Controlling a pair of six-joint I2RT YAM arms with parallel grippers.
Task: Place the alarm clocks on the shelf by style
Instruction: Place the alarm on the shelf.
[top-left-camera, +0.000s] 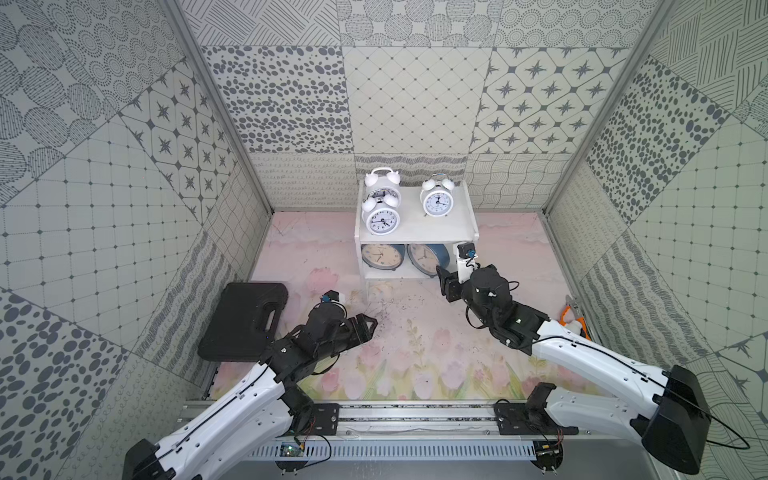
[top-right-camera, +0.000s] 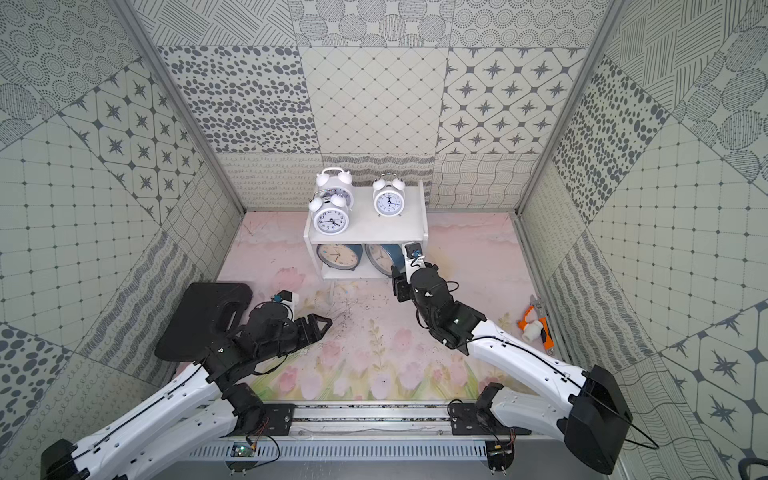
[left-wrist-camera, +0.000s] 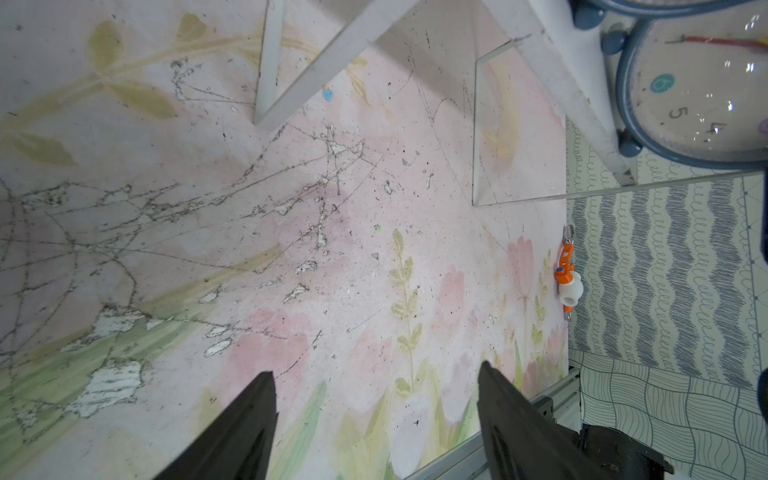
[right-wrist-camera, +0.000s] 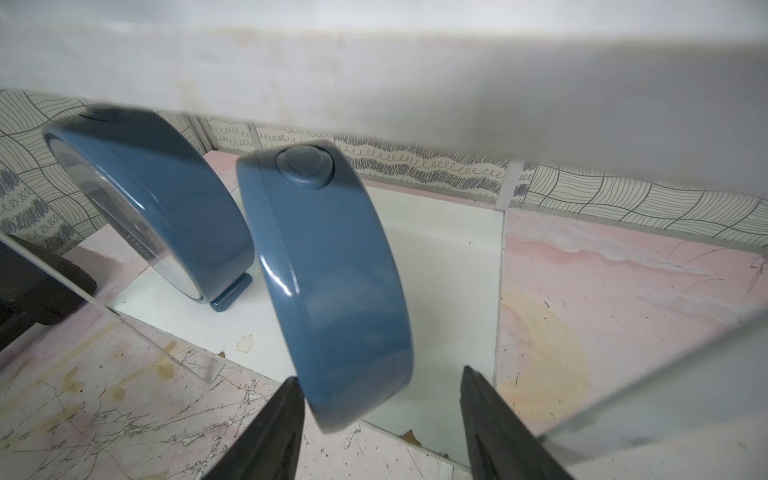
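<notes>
The white shelf (top-left-camera: 415, 227) stands at the back of the mat. Three white twin-bell alarm clocks (top-left-camera: 382, 219) (top-left-camera: 381, 183) (top-left-camera: 436, 201) stand on its top board. Two blue alarm clocks (top-left-camera: 380, 255) (top-left-camera: 426, 257) stand on the lower board. My right gripper (top-left-camera: 442, 274) is at the lower board's right end. In the right wrist view it (right-wrist-camera: 380, 373) is open around the rim of the nearer blue clock (right-wrist-camera: 340, 270), which leans. One finger is close to the case and the other stands apart. My left gripper (top-left-camera: 370, 328) (left-wrist-camera: 376, 370) is open and empty over the mat.
A flat black case (top-left-camera: 245, 320) lies at the left wall, beside my left arm. An orange-handled tool with a white fitting (top-left-camera: 573, 320) lies at the right wall. A metal rail (top-left-camera: 415, 415) runs along the front edge. Patterned walls close in three sides.
</notes>
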